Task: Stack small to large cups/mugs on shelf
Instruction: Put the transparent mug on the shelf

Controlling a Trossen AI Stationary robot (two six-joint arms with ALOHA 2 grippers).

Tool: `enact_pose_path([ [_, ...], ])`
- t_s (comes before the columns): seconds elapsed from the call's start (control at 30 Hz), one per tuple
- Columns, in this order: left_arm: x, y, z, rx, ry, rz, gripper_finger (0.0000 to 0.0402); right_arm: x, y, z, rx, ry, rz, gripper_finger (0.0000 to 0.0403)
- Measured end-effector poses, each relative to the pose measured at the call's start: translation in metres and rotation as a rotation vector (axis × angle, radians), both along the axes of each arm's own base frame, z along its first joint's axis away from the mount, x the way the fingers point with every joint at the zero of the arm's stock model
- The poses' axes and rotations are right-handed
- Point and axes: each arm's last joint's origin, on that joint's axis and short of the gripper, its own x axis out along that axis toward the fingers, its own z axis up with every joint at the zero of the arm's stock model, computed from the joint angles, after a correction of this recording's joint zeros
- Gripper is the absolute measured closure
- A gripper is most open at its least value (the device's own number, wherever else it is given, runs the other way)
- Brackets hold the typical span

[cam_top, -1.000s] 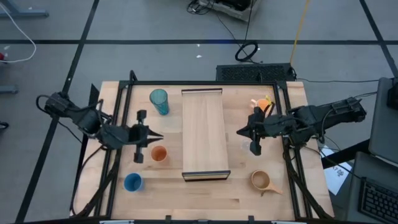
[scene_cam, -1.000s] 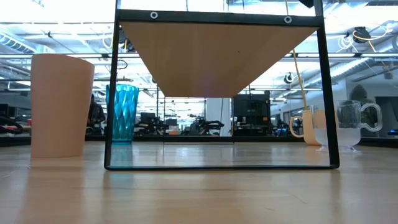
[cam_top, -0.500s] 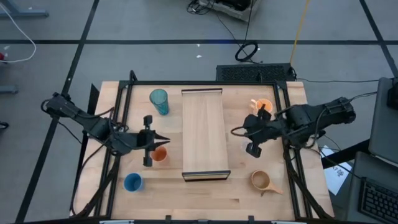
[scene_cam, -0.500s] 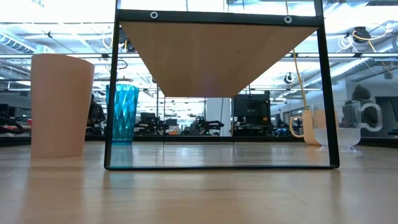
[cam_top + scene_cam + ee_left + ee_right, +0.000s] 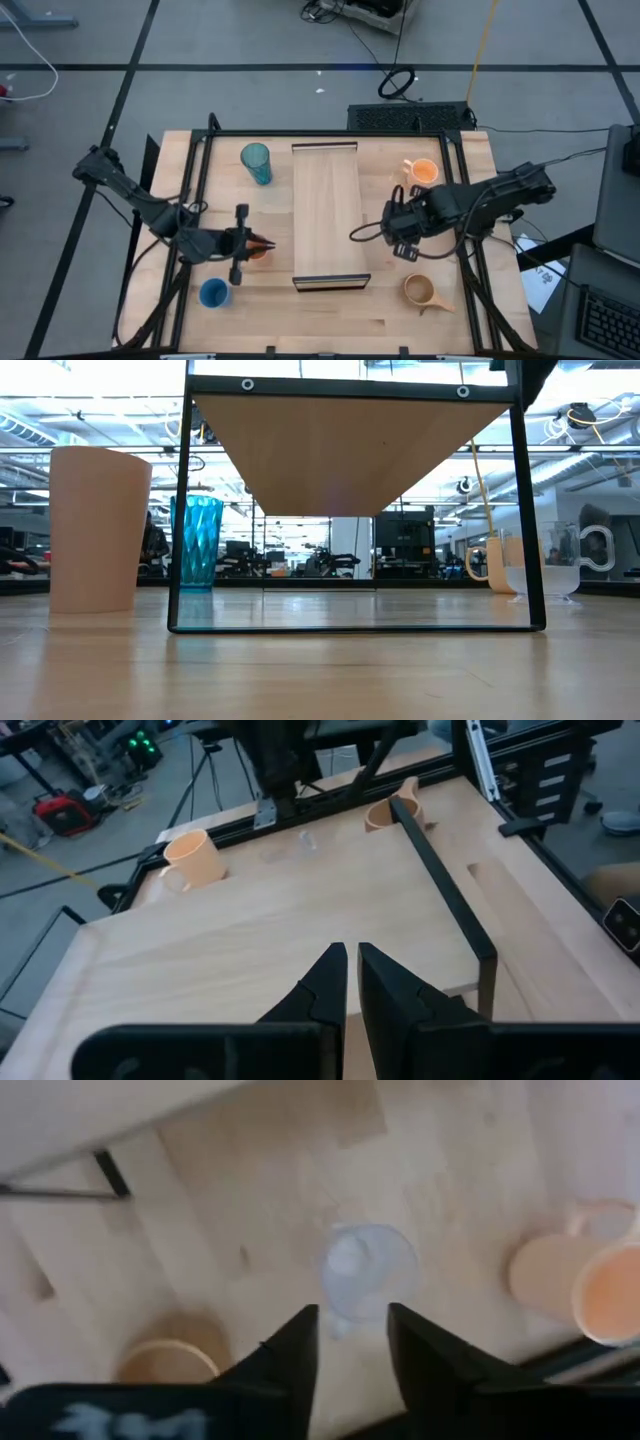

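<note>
Right fingers, parted, hover above the clear glass cup.

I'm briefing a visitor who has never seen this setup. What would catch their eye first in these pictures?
The long light-wood shelf down the middle of the table, with both dark arms reaching in from either side. The left hand hovers over the small orange cup, fingers nearly together, while the right hand opens above the clear glass cup. The tall teal tumbler stands out at the far left corner of the shelf.
</note>
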Motion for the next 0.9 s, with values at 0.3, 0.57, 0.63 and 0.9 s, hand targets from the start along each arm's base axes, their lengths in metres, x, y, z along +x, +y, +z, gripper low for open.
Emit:
enact_pose_path([
  [0.3,0.001,-0.002,0.002,0.019,-0.034,-0.021,0.0369,0.005,0.006,-0.040,-0.011,0.028,0.068,0.0228],
  [0.57,0.000,-0.002,0.000,0.014,-0.010,-0.041,0.0369,-0.009,0.004,-0.045,-0.008,0.039,0.000,0.0233],
  [0.63,0.000,-0.002,0.000,0.015,-0.008,-0.041,0.0369,-0.013,0.006,-0.042,0.033,0.029,-0.036,0.0233],
  [0.9,0.000,-0.002,-0.002,0.022,0.007,-0.043,0.0369,-0.025,0.028,-0.033,0.194,-0.053,-0.271,0.0233],
])
